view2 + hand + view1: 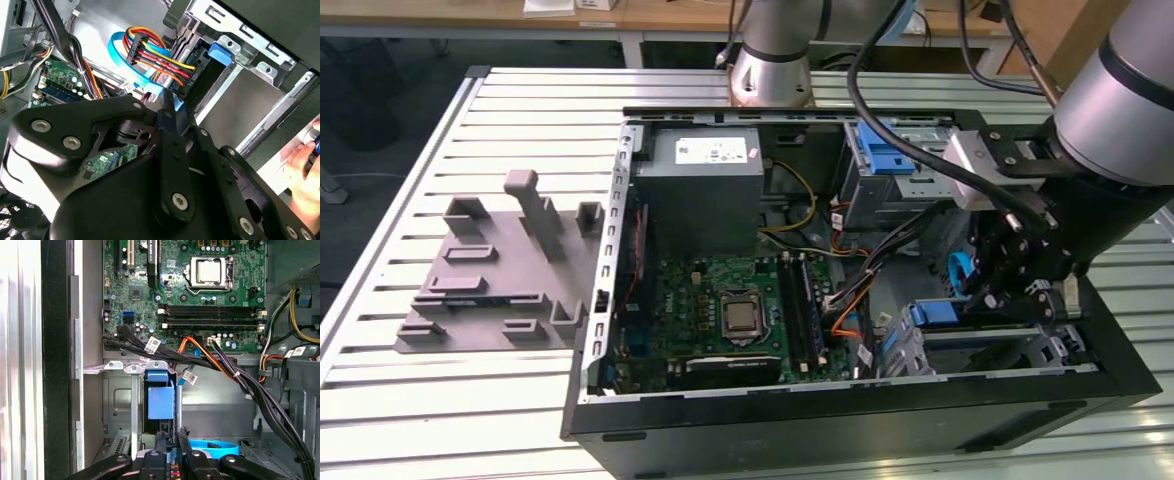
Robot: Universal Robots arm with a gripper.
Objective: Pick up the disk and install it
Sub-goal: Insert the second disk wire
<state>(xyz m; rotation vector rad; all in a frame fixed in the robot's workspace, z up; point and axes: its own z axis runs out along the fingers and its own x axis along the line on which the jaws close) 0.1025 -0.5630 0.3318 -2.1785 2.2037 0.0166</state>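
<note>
Blue plastic edges the disk, which stands on edge in the metal drive cage at the lower corner of the open computer case. In the first wrist view the hand has its two black fingers close together, poised at the near edge of the disk's carrier frame. In the exterior view the hand reaches down into the case just above the cage, near the exterior view's right. Orange, red and yellow cables run to a connector beside the bay in the second wrist view. The motherboard lies flat in the case. A grey plastic fixture sits on the slatted table, right beside the case. A person's hand shows in the second wrist view.
</note>
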